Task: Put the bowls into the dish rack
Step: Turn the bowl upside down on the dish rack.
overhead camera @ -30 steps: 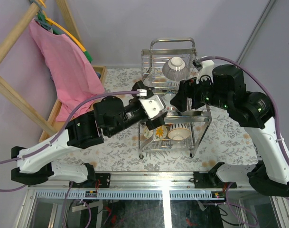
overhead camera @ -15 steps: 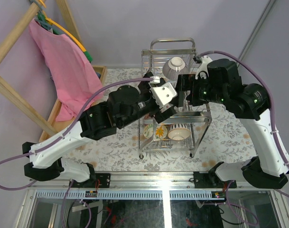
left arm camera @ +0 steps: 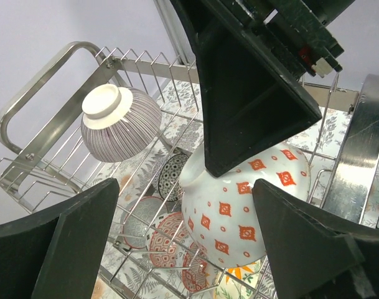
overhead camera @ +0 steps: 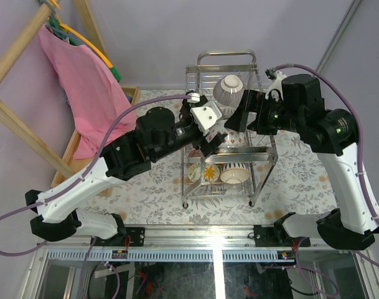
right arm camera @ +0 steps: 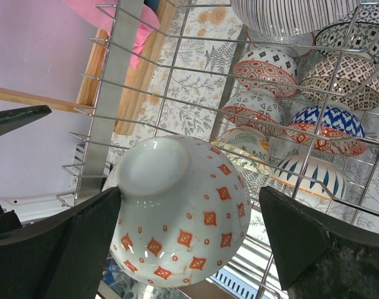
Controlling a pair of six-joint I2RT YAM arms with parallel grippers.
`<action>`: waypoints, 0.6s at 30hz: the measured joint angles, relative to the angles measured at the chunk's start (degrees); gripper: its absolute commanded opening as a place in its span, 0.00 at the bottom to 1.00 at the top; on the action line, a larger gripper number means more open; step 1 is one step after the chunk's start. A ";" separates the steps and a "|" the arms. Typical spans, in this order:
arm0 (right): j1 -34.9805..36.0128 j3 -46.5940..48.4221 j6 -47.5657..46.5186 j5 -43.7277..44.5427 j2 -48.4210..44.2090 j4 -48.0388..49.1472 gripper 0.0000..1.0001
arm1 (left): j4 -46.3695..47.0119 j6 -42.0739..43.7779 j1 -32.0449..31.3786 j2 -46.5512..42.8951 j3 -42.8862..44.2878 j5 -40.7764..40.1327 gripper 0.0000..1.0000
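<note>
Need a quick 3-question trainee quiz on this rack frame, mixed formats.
1. True or false: the striped bowl on the rack's top tier sits foot up.
2. The bowl between the right gripper's fingers has: A blue zigzags, B red diamonds, C no pattern.
3. Fill in: most bowls sit on the ____ tier.

Key: 1 true; 2 B; 3 lower.
</note>
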 measured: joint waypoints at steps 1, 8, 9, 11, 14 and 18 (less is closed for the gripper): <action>-0.04 0.09 0.11 0.04 0.00 -0.07 0.90 | 0.50 -0.11 0.33 -0.24 -0.46 0.74 0.86; -0.22 0.72 0.31 -0.44 -2.08 -1.57 0.36 | 3.52 -0.94 4.52 -2.99 -5.27 6.73 0.86; -0.20 0.17 0.70 -1.11 -3.37 -3.67 0.17 | 3.13 -1.09 5.33 -3.28 -5.88 7.56 0.86; -0.24 -1.40 1.14 -2.19 -6.62 -4.92 0.18 | 2.67 -1.46 7.15 -3.13 -6.45 9.38 0.86; -0.57 -2.49 1.01 -3.28 -10.23 -2.67 0.38 | 2.16 -1.95 8.17 -2.56 -6.49 11.15 0.86; -0.52 -2.91 0.96 -5.01 -12.17 -0.90 0.76 | 1.44 -3.23 8.22 -2.27 -6.60 12.72 0.86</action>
